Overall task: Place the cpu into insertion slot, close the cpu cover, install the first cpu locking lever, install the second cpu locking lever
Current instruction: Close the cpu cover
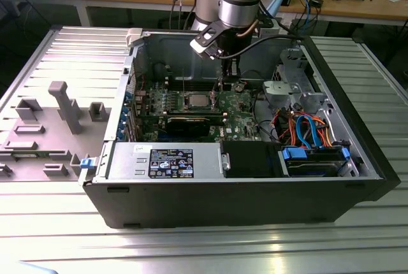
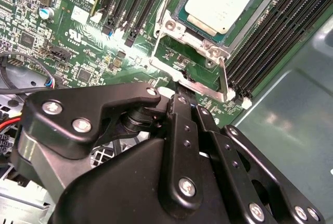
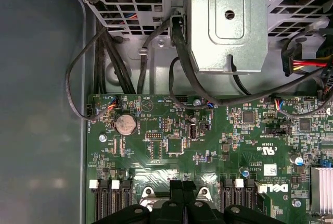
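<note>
**Chip seated in the socket, gripper at the raised cover**

The cpu (image 2: 221,2) is a flat square with a dull silver-grey top. It lies inside the insertion slot (image 2: 170,26), which has a shiny metal frame around it. Long black memory slots (image 2: 265,41) run on both sides.

The cpu cover (image 2: 158,60) is a thin silver frame with a window. It seems tilted up from the slot's edge, between the chip and the gripper (image 2: 181,98). The black fingers are pressed together, with their tips just beside the cover's free edge. I cannot tell whether they touch it.

The black computer case (image 1: 344,178) lies open on a ribbed metal table (image 1: 191,248). It contains the green motherboard (image 1: 239,105), a grey power supply (image 1: 166,159) and coloured cables (image 1: 306,127).
</note>
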`<state>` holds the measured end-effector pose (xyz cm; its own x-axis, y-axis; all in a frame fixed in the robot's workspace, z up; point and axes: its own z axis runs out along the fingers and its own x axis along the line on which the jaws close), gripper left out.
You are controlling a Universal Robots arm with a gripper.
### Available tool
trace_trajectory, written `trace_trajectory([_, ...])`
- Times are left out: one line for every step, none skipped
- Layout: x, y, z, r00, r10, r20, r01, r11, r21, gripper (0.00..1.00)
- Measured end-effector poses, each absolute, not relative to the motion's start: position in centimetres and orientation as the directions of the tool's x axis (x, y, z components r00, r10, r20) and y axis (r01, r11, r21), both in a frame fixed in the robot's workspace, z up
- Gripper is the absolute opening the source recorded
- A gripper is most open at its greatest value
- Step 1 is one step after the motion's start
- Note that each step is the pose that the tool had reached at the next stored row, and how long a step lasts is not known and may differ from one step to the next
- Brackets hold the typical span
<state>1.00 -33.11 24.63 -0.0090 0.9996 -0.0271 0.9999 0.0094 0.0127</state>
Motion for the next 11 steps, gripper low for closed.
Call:
trace_trajectory([0.98, -33.11, 24.63, -0.009, 1.0, -0.027, 1.0, 0.009, 0.013, 0.11])
trace_trajectory([0.95, -33.11, 24.63, -0.009, 1.0, -0.027, 1.0, 0.009, 0.013, 0.11])
trace_trajectory([0.89, -33.11, 24.63, -0.009, 1.0, -0.027, 1.0, 0.009, 0.013, 0.11])
trace_trajectory([0.82, -33.11, 24.63, -0.009, 1.0, -0.027, 1.0, 0.009, 0.013, 0.11])
trace_trajectory([0.79, -33.11, 24.63, -0.009, 1.0, -0.027, 1.0, 0.009, 0.013, 0.11])
trace_trajectory([0.73, -33.11, 24.63, -0.009, 1.0, -0.027, 1.0, 0.009, 0.013, 0.11])
trace_trajectory([0.66, -33.11, 24.63, -0.009, 1.0, -0.027, 1.0, 0.009, 0.013, 0.11])
trace_trajectory([0.6, -33.11, 24.63, -0.009, 1.0, -0.027, 1.0, 0.009, 0.013, 0.11])
trace_trajectory([0.45, -33.11, 24.63, -0.009, 1.0, -0.027, 1.0, 0.009, 0.013, 0.11])
trace_trajectory([0.3, -33.11, 24.63, -0.009, 1.0, -0.027, 1.0, 0.009, 0.013, 0.11])
trace_trajectory([0.2, -33.11, 24.62, -0.009, 1.0, -0.027, 1.0, 0.009, 0.013, 0.11])
